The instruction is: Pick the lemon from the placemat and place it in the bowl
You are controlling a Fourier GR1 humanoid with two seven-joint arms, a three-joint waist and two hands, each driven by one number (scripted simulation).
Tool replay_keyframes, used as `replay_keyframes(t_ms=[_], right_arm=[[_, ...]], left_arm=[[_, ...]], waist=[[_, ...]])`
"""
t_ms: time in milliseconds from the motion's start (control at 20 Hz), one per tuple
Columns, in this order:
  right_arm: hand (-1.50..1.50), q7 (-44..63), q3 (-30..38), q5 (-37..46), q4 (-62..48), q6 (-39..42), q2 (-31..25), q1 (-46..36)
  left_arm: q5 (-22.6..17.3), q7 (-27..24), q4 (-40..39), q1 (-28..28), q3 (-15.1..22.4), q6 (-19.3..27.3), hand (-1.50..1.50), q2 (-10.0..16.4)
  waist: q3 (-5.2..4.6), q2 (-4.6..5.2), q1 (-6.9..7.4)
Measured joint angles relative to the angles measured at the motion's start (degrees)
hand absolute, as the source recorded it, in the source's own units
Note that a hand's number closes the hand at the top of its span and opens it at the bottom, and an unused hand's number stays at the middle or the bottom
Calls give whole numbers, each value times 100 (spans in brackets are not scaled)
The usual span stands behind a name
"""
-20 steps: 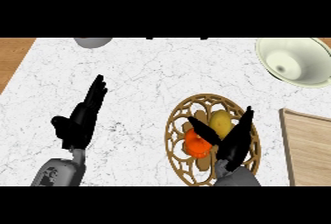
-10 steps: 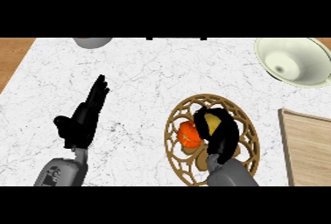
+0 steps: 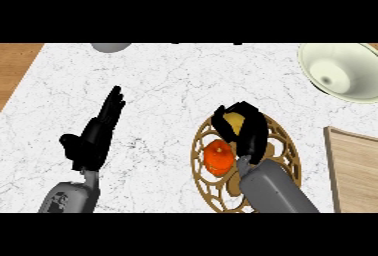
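Observation:
A yellow lemon (image 3: pixel 234 122) lies at the far part of a round woven placemat (image 3: pixel 201 172), beside an orange fruit (image 3: pixel 218 155). My right hand (image 3: pixel 252 134) reaches over the placemat, with fingers and thumb curled round the lemon and hiding most of it. Whether the lemon is lifted off the mat cannot be told. The cream bowl (image 3: pixel 342 73) stands at the far right of the counter, apart from the hand. At the left, my left hand (image 3: pixel 94 136) stays open with its fingers pointing away.
A wooden board (image 3: pixel 359 167) lies at the right edge, next to the placemat. A grey round object (image 3: pixel 111 47) shows at the counter's far edge. White marble counter lies between the placemat and the bowl.
My right hand has moved forward over the placemat and its fingers have curled round the lemon. The left hand has stayed in place.

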State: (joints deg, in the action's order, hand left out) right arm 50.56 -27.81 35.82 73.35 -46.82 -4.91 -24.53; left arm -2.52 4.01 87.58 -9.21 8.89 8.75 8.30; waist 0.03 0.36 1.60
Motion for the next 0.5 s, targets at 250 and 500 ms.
replay_keyframes(t_ms=[250, 500], right_arm=[[150, -1428, 327, -1085, -37, 676, -437, -767], [150, -2408, 610, -1163, -381, 885, -638, -1409]], left_arm=[[21, -23, 0, -23, 44, -8, 0, -59], [-10, 28, -4, -41, -81, -39, 0, -7]], waist=[[13, 34, 60], [4, 3, -17]])
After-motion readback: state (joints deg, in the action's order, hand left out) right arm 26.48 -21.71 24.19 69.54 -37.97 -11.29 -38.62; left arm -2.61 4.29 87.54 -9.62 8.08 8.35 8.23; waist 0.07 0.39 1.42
